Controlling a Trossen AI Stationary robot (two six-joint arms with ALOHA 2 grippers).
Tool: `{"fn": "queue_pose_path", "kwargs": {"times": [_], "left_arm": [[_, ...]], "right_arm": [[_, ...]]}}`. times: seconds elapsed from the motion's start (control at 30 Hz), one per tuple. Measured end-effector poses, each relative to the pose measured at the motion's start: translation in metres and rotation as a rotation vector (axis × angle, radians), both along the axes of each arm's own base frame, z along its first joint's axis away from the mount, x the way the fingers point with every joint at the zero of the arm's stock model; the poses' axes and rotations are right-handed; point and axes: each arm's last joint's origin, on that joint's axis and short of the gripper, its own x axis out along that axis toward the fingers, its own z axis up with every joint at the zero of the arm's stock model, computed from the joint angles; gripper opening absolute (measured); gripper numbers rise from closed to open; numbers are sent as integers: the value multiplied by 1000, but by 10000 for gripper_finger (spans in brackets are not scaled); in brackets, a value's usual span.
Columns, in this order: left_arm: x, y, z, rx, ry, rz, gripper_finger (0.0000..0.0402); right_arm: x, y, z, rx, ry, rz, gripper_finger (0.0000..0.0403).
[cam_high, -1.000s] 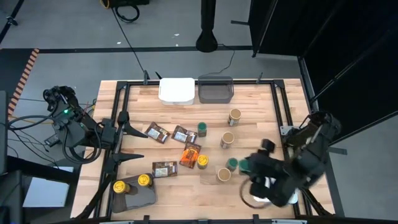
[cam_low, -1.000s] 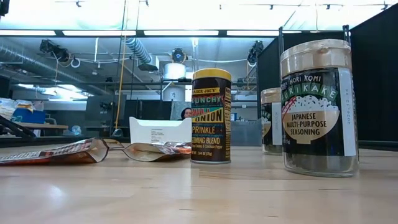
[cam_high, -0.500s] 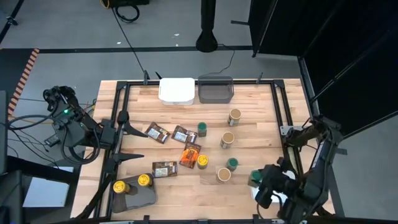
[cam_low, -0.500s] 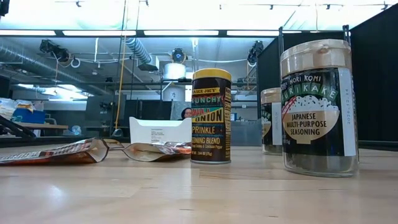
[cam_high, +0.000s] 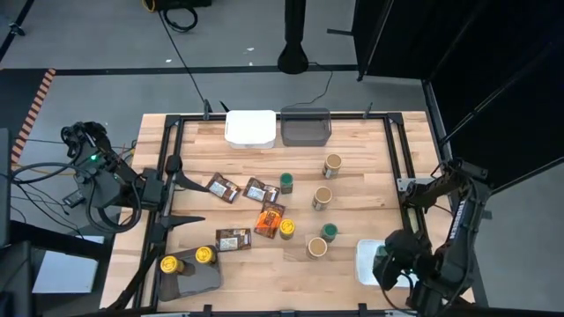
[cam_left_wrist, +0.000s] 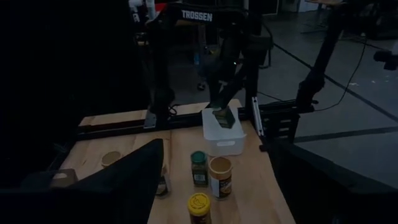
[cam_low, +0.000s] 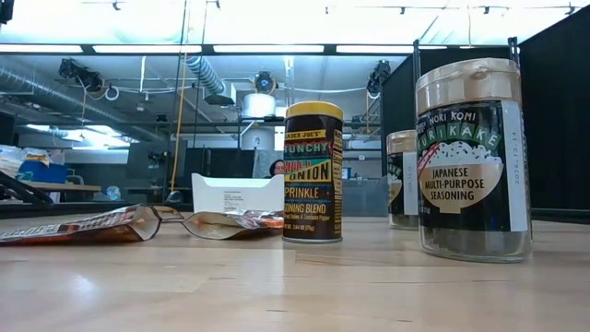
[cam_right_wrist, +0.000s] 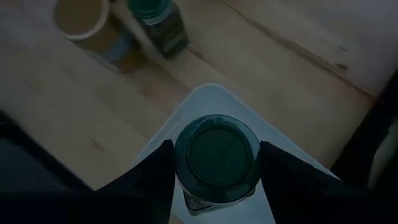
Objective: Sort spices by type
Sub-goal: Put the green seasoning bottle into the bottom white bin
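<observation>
right wrist view, right tool [cam_right_wrist: 216, 163] clamping green-lidded jar [cam_right_wrist: 217, 155], over white tray [cam_right_wrist: 292, 180]

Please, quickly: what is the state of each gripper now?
Left gripper: open, empty, at the table's left edge.
Right gripper: shut on green-lidded jar, over white tray.

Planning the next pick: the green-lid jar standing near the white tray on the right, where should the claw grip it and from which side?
Grip the green-lid jar across its round body just under the lid, coming straight down. It stands upright, so the lid faces up. A tan-lid jar stands close beside it, so set the fingers across the free sides. The right claw is busy, shut on another green-lid jar over the white tray.
</observation>
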Motion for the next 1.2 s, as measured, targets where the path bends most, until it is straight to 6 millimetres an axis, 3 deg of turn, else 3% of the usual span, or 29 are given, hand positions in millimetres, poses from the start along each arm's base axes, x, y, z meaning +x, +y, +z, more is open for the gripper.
{"fn": "queue_pose_path", "kwargs": {"times": [0.6, 0.93, 1.2], "left_arm": [[2, 3, 0, 2, 0, 24, 298], [2, 4, 0, -1, -2, 40, 298], [2, 4, 0, -1, -4, 47, 298]], "right_arm": [[11, -16, -27, -132, -42, -55, 206], [14, -14, -58, -76, -76, -60, 206], [13, -16, -63, -110, -71, -34, 207]]}}
